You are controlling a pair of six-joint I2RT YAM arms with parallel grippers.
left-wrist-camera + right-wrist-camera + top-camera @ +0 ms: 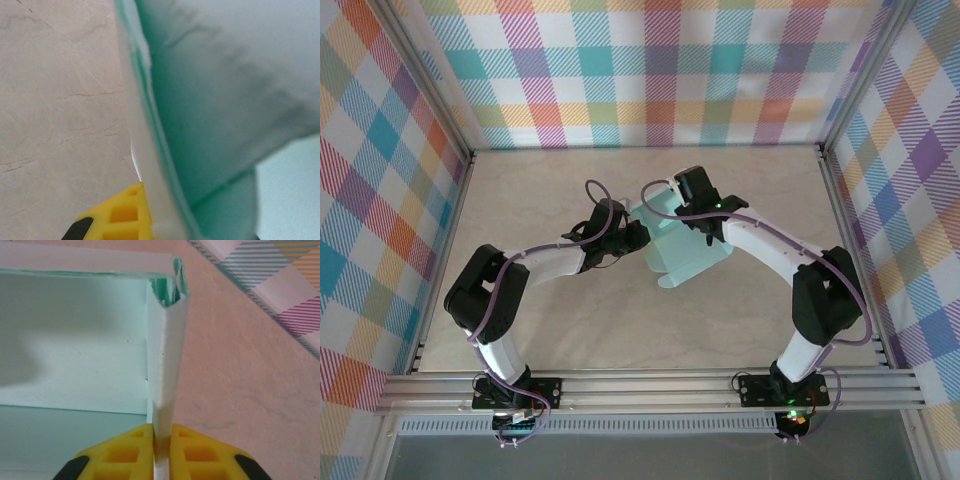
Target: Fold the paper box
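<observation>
**Top external.** The paper box (688, 255) sits near mid-table (570, 330), a little toward the far edge and right of centre. It is part-raised, with a flat panel pointing at the near edge. The left gripper (626, 236) meets its left side. The right gripper (704, 214) is at its far-right part.

**Left wrist.** Close and blurred. One yellow finger (120, 215) lies against the outer face of an upright mint wall. The opposite finger is hidden behind the card, but these jaws are pinching it.

**Right wrist.** Two yellow fingers (135, 450) straddle an upright side wall, with the card between them but not yet pinched. The wall stands roughly square to the floor panel. Its far corner is curled over.

**Judgement.** The step looks like standing and locking the side walls.
- The right pinch should sit low, near the crease, so the wall hinges there and does not bow.
- The left side should press along its own crease, not mid-panel, because thin card buckles easily.
- Move slowly and avoid dragging the box across the table.
</observation>
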